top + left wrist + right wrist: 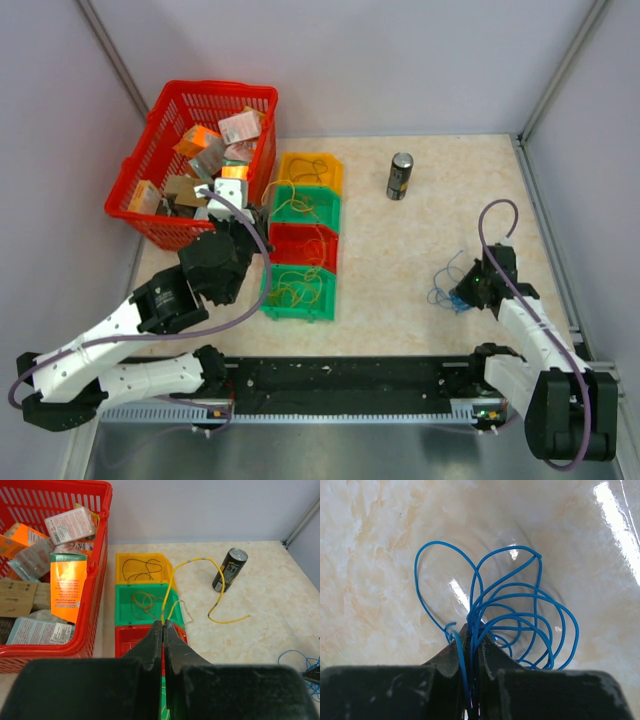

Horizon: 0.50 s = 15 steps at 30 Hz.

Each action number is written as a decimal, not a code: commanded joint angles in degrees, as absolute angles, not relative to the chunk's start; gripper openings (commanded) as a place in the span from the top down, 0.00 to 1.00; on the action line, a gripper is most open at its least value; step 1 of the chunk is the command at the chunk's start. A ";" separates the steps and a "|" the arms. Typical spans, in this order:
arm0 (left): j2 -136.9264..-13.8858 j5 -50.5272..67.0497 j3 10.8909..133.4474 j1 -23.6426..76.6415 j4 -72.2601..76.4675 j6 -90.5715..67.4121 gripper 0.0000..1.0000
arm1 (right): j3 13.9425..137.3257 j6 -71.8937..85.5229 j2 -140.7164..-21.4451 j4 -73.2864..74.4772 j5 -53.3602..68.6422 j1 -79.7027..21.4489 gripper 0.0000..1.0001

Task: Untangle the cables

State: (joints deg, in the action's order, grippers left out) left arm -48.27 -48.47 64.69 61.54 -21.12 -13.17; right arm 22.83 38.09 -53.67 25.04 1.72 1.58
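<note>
In the left wrist view my left gripper (163, 623) is shut on a thin yellow cable (218, 577). That cable rises from the jaws, arcs over the table and ends near the drink can. My left gripper (258, 222) hangs over the row of small bins. My right gripper (472, 630) is shut on a bunch of blue cable loops (540, 615) that spread out over the marble tabletop. From above, the blue cable (443, 288) lies just left of my right gripper (466, 294). More wires lie in the yellow bin (141, 569) and the far green bin (142, 602).
A red basket (160, 110) full of packets stands at the back left, beside the row of bins (300, 310). A dark drink can (400, 176) stands upright at the back middle. Walls close in the table on the left, right and back.
</note>
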 commanded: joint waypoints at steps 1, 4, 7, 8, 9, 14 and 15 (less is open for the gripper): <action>-47.90 -50.27 63.99 61.44 -24.69 -18.19 1.00 | 22.94 37.18 -53.88 23.03 2.46 1.85 0.98; -47.55 -50.45 63.72 61.35 -25.22 -18.63 1.00 | 23.03 37.09 -53.96 22.94 2.64 1.85 0.98; -47.29 -50.62 62.76 61.35 -26.19 -19.59 1.00 | 23.03 37.09 -53.96 22.94 2.81 1.76 0.98; -47.11 -50.62 62.32 61.43 -26.71 -20.30 1.00 | 22.94 37.00 -53.96 22.85 2.81 1.76 0.98; -46.94 -50.45 61.79 61.35 -27.07 -20.74 1.00 | 22.85 37.09 -53.96 22.94 2.90 1.84 0.98; -46.84 -48.96 60.38 61.35 -29.35 -20.14 1.00 | 22.94 36.91 -54.23 22.59 3.34 1.85 0.98; -47.02 -47.74 60.29 61.35 -29.88 -19.00 1.00 | 22.94 36.91 -54.40 22.67 3.43 1.85 0.98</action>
